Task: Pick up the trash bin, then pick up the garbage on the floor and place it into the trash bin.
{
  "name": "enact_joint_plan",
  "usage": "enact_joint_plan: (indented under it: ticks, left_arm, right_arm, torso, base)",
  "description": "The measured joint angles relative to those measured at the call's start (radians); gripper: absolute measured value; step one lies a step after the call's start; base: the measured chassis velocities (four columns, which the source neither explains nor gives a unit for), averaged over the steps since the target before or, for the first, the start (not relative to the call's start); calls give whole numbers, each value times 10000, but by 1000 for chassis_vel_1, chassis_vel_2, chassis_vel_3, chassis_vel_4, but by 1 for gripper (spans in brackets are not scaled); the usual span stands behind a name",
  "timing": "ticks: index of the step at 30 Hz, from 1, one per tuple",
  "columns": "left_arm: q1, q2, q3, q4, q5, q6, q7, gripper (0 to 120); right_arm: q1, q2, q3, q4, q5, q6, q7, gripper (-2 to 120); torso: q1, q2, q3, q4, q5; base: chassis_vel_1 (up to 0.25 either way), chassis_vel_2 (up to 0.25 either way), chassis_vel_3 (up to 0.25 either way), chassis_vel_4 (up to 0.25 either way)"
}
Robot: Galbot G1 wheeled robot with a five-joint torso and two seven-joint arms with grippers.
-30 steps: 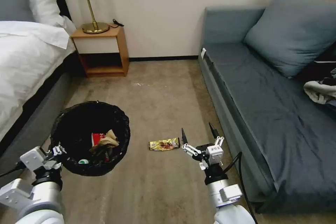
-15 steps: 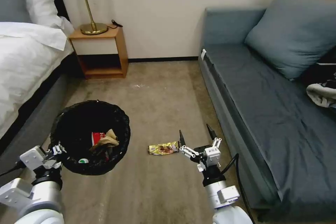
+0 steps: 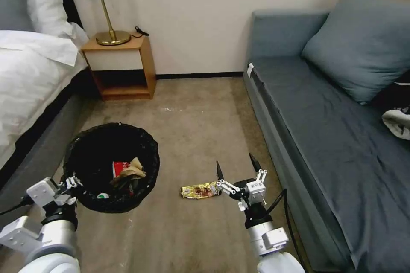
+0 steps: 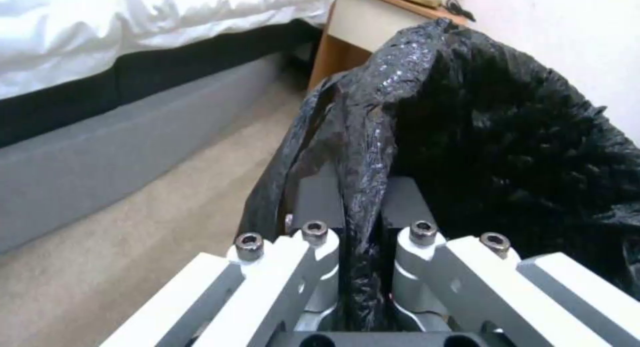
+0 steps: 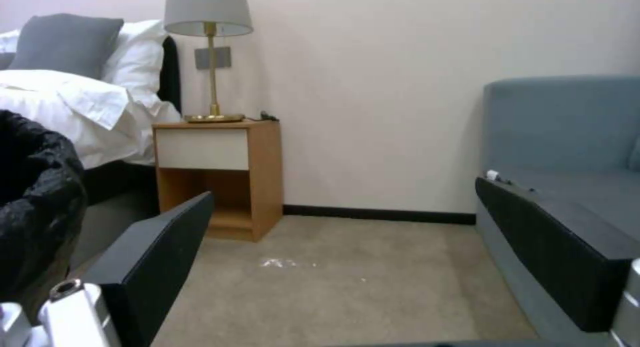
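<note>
Gold-brown foil marks the one litter item on the floor: the snack wrapper (image 3: pixel 200 190) lies flat on the beige carpet (image 3: pixel 192 128), between the trash bin (image 3: pixel 112 166) and the sofa (image 3: pixel 324 136). The right gripper (image 3: pixel 235 168) stands high above the floor, jaws spread wide and empty. The left gripper (image 3: pixel 70 183) is clamped on the bin's near rim; in the left wrist view the black liner bag (image 4: pixel 427 137) is pinched between its fingers (image 4: pixel 320 207).

Inside the bin lie a red-and-white wrapper (image 3: pixel 118 167), crumpled brown paper (image 3: pixel 132 170) and a green-labelled bottle (image 3: pixel 101 196) near the bottom edge. By this evidence three items are in and one remains.

Step in hand, as judged: grasping the last wrapper. Done well, the right gripper shifts toward the bin until both fingers straddle the wrapper across its narrow width, then descends until the tips meet the carpet before closing. The foil is thin and slippery; closing high would likely miss it, and pressing from one end may push it along the pile. The bin should be held level and steady, mouth clear for the drop.

Markings: the gold wrapper carries dark print and the red wrapper white print; neither can be read. A small label on the gripper body is likewise illegible.
</note>
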Motion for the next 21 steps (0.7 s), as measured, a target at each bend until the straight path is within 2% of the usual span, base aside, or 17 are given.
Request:
enact_joint_plan:
  ticks: [21]
  left_arm:
    - [-187,28,45,191,-8,43,-13,7]
  right_arm:
    - [320,3,-178,-371,-22,33,-13,100]
  torso:
    - [0,-1,0,0,0]
  base:
    - [-86,88,89,-91]
